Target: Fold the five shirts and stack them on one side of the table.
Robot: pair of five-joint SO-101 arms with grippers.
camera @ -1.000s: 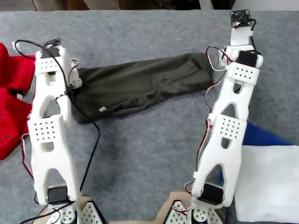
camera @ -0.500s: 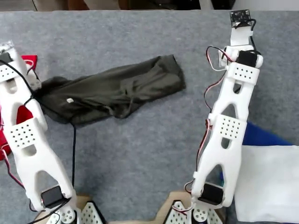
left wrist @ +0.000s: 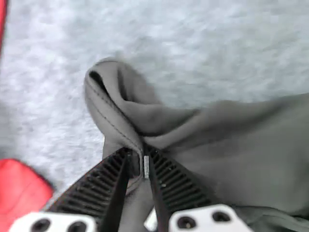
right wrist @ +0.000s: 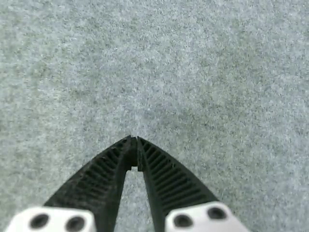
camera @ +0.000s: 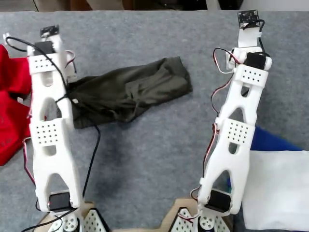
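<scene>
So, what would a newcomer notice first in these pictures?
Probably the crumpled olive shirt in the middle of the grey table, with the left gripper shut on a fold at its edge. Then the red shirt at the table's left edge and the white cloth at its near right corner.

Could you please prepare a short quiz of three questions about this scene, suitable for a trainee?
1. True or false: the right gripper holds the olive shirt.
2. Besides the olive shirt, which shirt lies on the left gripper's side of the table?
A. red shirt
B. yellow shirt
C. orange shirt
3. Short answer: what colour is the shirt that shows from under the white shirt?

Key
1. False. The left gripper's jaws are shut on it. The right gripper's jaws are shut on nothing, over bare table.
2. A.
3. Blue: the blue shirt.
</scene>
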